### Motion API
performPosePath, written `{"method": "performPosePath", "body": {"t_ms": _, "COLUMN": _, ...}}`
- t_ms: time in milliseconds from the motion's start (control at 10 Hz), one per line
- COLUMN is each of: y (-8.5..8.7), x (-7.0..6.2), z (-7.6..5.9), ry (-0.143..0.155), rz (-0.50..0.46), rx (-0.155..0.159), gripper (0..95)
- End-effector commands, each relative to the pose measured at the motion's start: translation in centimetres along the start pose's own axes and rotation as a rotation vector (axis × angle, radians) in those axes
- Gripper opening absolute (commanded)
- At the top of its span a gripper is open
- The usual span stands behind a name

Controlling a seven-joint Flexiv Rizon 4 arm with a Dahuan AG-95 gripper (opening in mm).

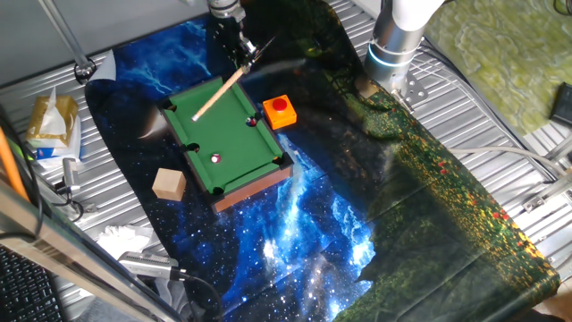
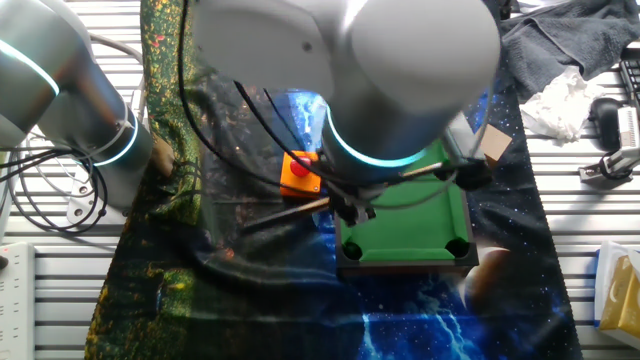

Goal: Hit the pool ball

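Overhead, the gripper (image 1: 234, 38) pinches the middle of a wooden cue stick (image 1: 219, 93) slanting down over the green mini pool table (image 1: 259, 154).

Only this view shows the pool ball (image 1: 215, 158), a tiny whitish ball resting on the felt toward the near end, well apart from the cue's tip; a tiny dark red ball (image 1: 251, 121) lies near the orange box with a red button (image 1: 280, 111), and a wooden block (image 1: 168, 183) sits beside the table. From the other fixed view the arm's bulk (image 2: 400, 80) blocks most of the felt (image 2: 420, 225), hiding both balls; the orange box (image 2: 297, 173) peeks out.
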State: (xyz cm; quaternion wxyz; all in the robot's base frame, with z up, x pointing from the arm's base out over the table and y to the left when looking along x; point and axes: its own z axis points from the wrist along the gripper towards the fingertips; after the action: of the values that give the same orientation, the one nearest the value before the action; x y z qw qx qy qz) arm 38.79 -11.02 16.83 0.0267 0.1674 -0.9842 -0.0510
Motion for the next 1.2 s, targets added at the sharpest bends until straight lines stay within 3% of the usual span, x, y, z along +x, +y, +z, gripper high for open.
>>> {"method": "performPosePath", "body": {"t_ms": 100, "y": 1.1, "x": -1.1, "z": 0.2, "ry": -0.036, "rz": 0.049, "rx": 0.006, "gripper": 0.0}}
{"method": "performPosePath", "body": {"t_ms": 200, "y": 1.7, "x": -1.6, "z": 0.5, "ry": -0.047, "rz": 0.075, "rx": -0.008, "gripper": 0.0}}
{"method": "performPosePath", "body": {"t_ms": 700, "y": 5.2, "x": -4.0, "z": 0.9, "ry": -0.068, "rz": 0.132, "rx": 0.000, "gripper": 0.0}}
{"method": "performPosePath", "body": {"t_ms": 1100, "y": 7.3, "x": -5.8, "z": 1.1, "ry": -0.079, "rz": 0.159, "rx": 0.012, "gripper": 0.0}}
{"method": "performPosePath", "body": {"t_ms": 1200, "y": 8.0, "x": -6.9, "z": 1.0, "ry": -0.078, "rz": 0.168, "rx": 0.022, "gripper": 0.0}}
